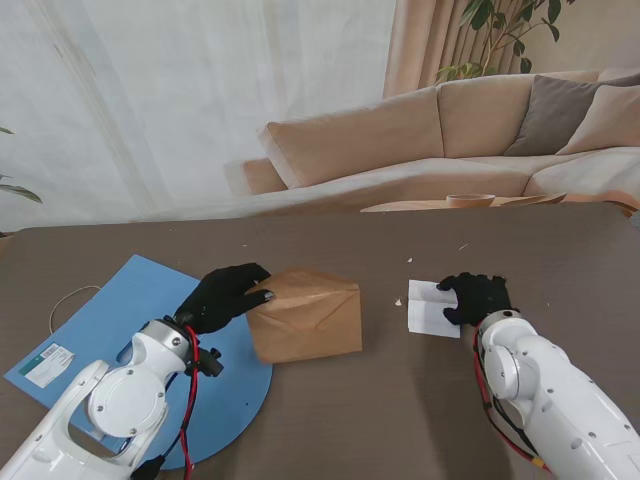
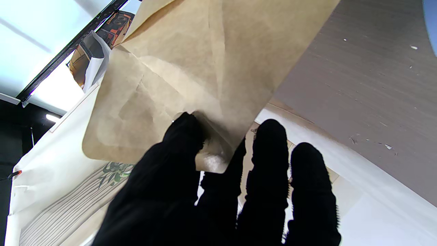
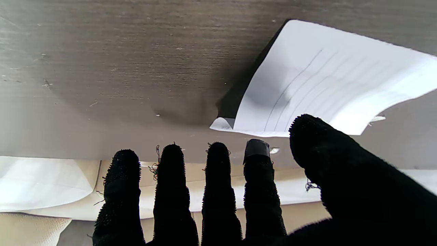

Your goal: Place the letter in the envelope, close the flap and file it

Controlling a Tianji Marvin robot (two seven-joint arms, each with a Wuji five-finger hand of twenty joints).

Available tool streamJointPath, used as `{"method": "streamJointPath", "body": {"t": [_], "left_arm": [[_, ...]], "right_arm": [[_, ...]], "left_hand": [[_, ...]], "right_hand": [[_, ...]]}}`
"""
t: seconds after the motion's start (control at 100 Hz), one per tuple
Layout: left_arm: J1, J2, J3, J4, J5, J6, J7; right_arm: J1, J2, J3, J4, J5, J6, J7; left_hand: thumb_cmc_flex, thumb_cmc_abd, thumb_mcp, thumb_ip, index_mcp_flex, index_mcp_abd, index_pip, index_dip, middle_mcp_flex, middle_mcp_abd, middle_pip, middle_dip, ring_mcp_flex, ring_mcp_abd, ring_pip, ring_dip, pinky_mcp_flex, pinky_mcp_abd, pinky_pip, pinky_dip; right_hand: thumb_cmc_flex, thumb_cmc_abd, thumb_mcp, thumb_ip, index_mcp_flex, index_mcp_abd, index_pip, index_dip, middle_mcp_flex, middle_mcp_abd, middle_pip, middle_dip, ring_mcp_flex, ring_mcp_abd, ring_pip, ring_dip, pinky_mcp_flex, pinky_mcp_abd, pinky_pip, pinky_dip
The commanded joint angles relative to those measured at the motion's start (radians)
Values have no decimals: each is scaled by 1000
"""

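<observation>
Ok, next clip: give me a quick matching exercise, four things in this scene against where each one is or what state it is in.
Things:
1. envelope
2. letter
3. blue folder
4. right hand

Places or states:
A. flat on the table, far left, under the left arm
B. pinched at one edge by the left hand
C. open, fingers spread at the white sheet's edge
D. white lined sheet lying right of the envelope

Pairs: 1-B, 2-D, 3-A, 4-C

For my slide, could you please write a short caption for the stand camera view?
Left hand grips the brown envelope beside the blue folder; right hand rests at the white letter.
</observation>
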Motion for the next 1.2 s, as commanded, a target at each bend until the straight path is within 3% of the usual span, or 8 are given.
{"method": "streamJointPath", "body": {"t": [0.0, 0.21, 0.34, 0.37, 0.45, 0.59, 0.97, 1.19], "left_arm": [[3, -2, -5, 2, -4, -7, -18], [-5, -3, -10, 19, -11, -16, -18], [-8, -2, -11, 23, -16, -16, -22], [-7, -2, -12, 22, -16, -15, -23], [-4, -2, -13, 18, -18, -13, -25], [-8, -2, -12, 23, -21, -17, -27], [-14, -2, -6, 30, -26, -18, -27], [-21, -2, -2, 33, -27, -15, -27]], "right_arm": [[9, -1, -11, 11, -8, 5, 21], [41, 3, -57, 57, -27, 19, 9], [55, 2, -77, 85, -28, 19, -21], [58, 2, -82, 93, -27, 19, -34], [65, 0, -92, 109, -28, 15, -66], [65, -4, -92, 119, -24, 2, -106], [0, -18, -12, 29, -7, -15, -139], [-61, -27, 50, -68, 9, -27, -139]], "left_hand": [[65, 19, 95, 22, 69, -58, 113, 88, 19, -13, 29, 4, 28, -10, 20, 23, 4, 14, 32, -2], [65, 20, 95, 22, 67, -56, 112, 89, 17, -14, 30, 5, 26, -12, 20, 23, 5, 14, 32, -2], [65, 20, 95, 22, 66, -55, 112, 89, 17, -12, 30, 5, 27, -11, 21, 24, 5, 14, 32, -2], [65, 20, 95, 22, 67, -56, 113, 90, 17, -12, 31, 5, 27, -11, 21, 24, 5, 14, 32, -2], [65, 20, 95, 22, 67, -57, 112, 89, 17, -12, 31, 5, 28, -11, 22, 24, 5, 14, 32, -2], [65, 20, 93, 22, 68, -58, 113, 90, 17, -13, 32, 4, 28, -11, 21, 24, 5, 14, 32, -2], [65, 21, 91, 23, 67, -59, 112, 90, 15, -13, 32, 3, 24, -12, 20, 24, 4, 12, 30, -3], [65, 22, 90, 23, 65, -59, 111, 89, 12, -10, 30, 3, 21, -10, 20, 25, 0, 9, 27, -4]], "right_hand": [[-14, -15, 12, -8, -28, 25, 18, -14, -32, 10, 24, 12, -9, -32, 21, 17, 0, -8, 13, 4], [31, -47, 47, -16, 42, 9, 79, 19, 2, 15, 61, 34, 15, -27, 53, 27, 14, -7, 30, 2], [55, -99, 92, -35, 145, -26, 196, 119, 41, 20, 86, 53, 39, -22, 80, 34, 31, -4, 50, -2], [71, -125, 102, -63, 175, -46, 228, 147, 57, 21, 90, 57, 48, -20, 86, 35, 35, -3, 56, -5], [130, -199, 107, -146, 233, -117, 379, 99, 102, 24, 95, 66, 78, -15, 101, 37, 50, 1, 72, -11], [170, -179, 105, -159, 421, -222, 471, 80, 185, 21, 93, 65, 127, -12, 112, 38, 67, 7, 85, -13], [136, -106, 95, -126, 486, -158, 431, -13, 236, 29, 70, 55, 155, -4, 117, 38, 75, 16, 99, -22], [147, -138, 107, -130, 463, -146, 474, 38, 312, 29, 92, 64, 230, 4, 131, 40, 128, 23, 125, -21]]}}
